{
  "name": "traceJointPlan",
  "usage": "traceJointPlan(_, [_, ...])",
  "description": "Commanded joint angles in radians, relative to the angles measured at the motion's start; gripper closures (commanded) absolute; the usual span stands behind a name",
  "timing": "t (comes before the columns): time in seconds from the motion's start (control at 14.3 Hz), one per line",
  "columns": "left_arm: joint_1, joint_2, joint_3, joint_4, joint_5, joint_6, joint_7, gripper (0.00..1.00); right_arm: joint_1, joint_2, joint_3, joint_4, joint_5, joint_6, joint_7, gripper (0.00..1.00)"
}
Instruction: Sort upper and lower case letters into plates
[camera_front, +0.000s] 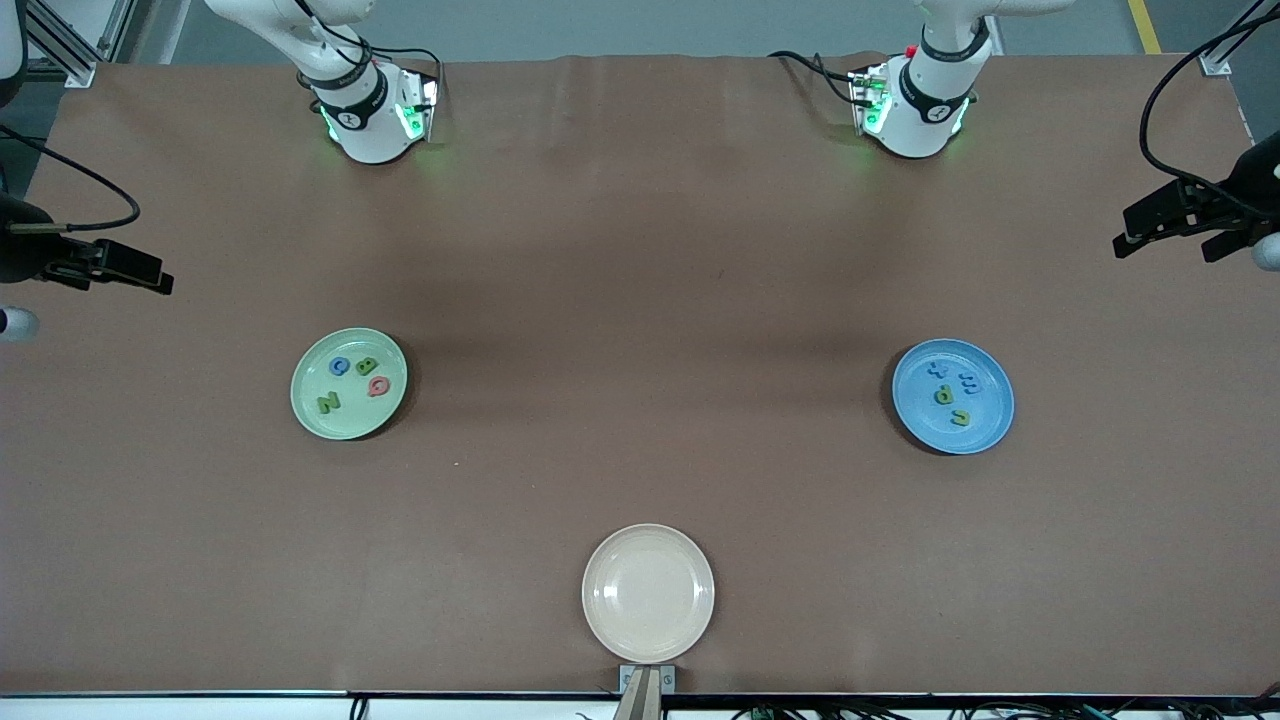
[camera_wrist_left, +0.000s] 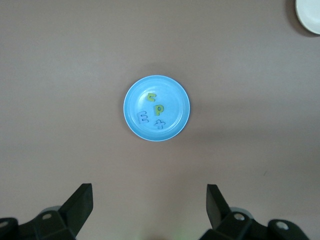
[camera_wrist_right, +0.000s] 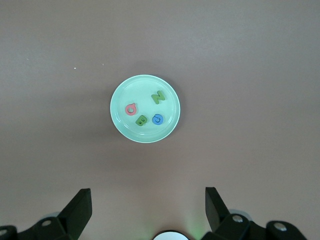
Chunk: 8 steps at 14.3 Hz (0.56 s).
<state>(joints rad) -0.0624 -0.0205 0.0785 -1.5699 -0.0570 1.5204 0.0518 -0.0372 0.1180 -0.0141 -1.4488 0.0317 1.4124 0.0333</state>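
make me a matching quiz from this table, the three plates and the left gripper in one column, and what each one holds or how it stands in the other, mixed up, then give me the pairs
Column one:
1. pale green plate
2. blue plate
3. cream plate
4. left gripper

Column two:
A. holds nothing, lies nearest the front camera
B. open, up over the table above the blue plate
C. holds four letters, a pink one and a green N among them
D. holds four letters, in yellow-green and blue

Pairs: 1-C, 2-D, 3-A, 4-B
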Motion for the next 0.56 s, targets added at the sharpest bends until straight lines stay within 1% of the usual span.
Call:
traceJointPlan(0.0, [0.000, 0.001, -0.002, -0.004, 0.040, -0.013, -0.004, 0.00, -0.003, -0.059, 0.005, -0.043, 0.005, -0.004, 0.000, 0.00])
traceJointPlan(0.14, [-0.005, 0.001, -0.003, 0.001, 0.074, -0.008, 0.002, 0.00, 0.002, -0.110, 0.005, -0.096, 0.004, 0.014, 0.000, 0.00])
traceJointPlan(0.49, [-0.007, -0.001, -0.005, 0.002, 0.075, -0.003, 0.002, 0.00, 0.010, -0.213, 0.005, -0.192, 0.002, 0.025, -0.001, 0.00])
